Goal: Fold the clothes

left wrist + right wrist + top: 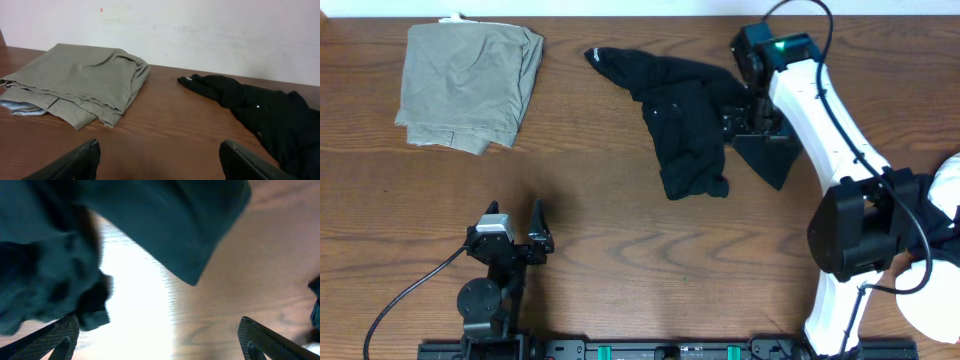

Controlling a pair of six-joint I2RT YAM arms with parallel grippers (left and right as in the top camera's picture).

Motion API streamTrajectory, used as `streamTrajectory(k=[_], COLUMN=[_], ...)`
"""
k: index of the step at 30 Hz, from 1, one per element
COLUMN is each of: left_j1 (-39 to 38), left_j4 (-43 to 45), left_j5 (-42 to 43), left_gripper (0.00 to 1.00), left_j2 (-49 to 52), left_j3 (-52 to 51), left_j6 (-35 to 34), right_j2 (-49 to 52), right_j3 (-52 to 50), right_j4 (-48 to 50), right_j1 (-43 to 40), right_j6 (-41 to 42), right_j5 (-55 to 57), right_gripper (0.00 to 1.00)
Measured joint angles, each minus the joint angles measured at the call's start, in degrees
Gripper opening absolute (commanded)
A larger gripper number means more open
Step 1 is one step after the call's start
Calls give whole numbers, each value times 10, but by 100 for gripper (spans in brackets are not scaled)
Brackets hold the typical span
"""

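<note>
The black garment [685, 130] lies crumpled centre-right on the worktop [620, 250]. The right end effector [745, 120], jaws fully apart and empty, sits at its right edge: pinch one hem layer only, then spread flat. The left end effector [515, 218] rests open, empty.

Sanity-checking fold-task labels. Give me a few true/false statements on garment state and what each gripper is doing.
1. The black garment lies crumpled, not folded. True.
2. The left gripper is shut on the khaki garment. False: it is open over bare table, holding nothing.
3. The right gripper is open at the black garment's edge. True.
4. The khaki garment lies on top of the black one. False: they lie apart on the table.
</note>
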Motion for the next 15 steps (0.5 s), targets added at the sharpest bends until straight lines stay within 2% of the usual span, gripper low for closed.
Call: streamTrajectory(k=[7,11,15], left_j1=[0,0,0], left_j4=[0,0,0], left_j5=[0,0,0], left_gripper=[78,78,78], left_j2=[0,0,0], left_j3=[0,0,0], left_j6=[0,0,0], right_j2=[0,0,0], right_j3=[-50,-53,-54], right_j4=[2,12,41], right_j1=[-26,-41,-62], right_j6=[38,75,75], right_j5=[-2,9,14], right_gripper=[99,99,99])
